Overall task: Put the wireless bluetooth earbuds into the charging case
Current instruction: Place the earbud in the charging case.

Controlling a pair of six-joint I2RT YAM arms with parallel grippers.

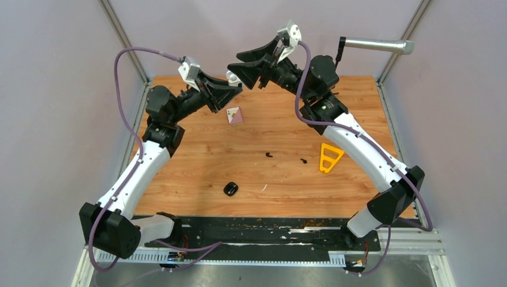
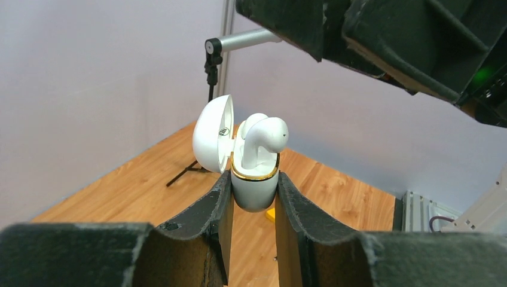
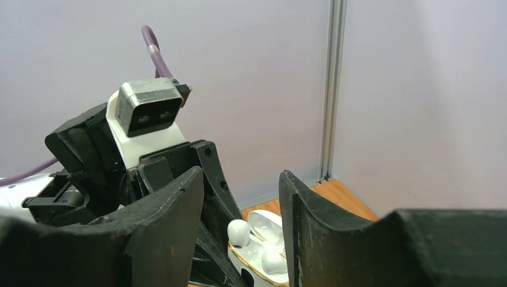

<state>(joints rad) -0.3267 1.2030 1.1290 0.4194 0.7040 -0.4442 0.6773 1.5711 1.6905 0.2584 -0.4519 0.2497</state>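
Note:
My left gripper (image 2: 254, 179) is shut on the lower body of a white charging case (image 2: 254, 192) with a gold rim, held up in the air with its lid (image 2: 211, 135) swung open. One white earbud (image 2: 263, 140) stands tall out of the case. In the right wrist view that earbud (image 3: 238, 231) sits raised and a second white earbud (image 3: 272, 260) lies lower in the case (image 3: 258, 270). My right gripper (image 3: 242, 173) hangs open just above the case, nothing between its fingers. Two black earbuds (image 1: 268, 155) (image 1: 304, 160) lie on the table.
A black case (image 1: 231, 189) lies near the front of the wooden table (image 1: 197, 173), with a thin white sliver (image 1: 264, 188) beside it. A pink and white card (image 1: 235, 115) lies below the grippers, and a yellow triangle (image 1: 329, 156) lies to the right. A metal bar (image 1: 376, 45) on a stand sits at the back right.

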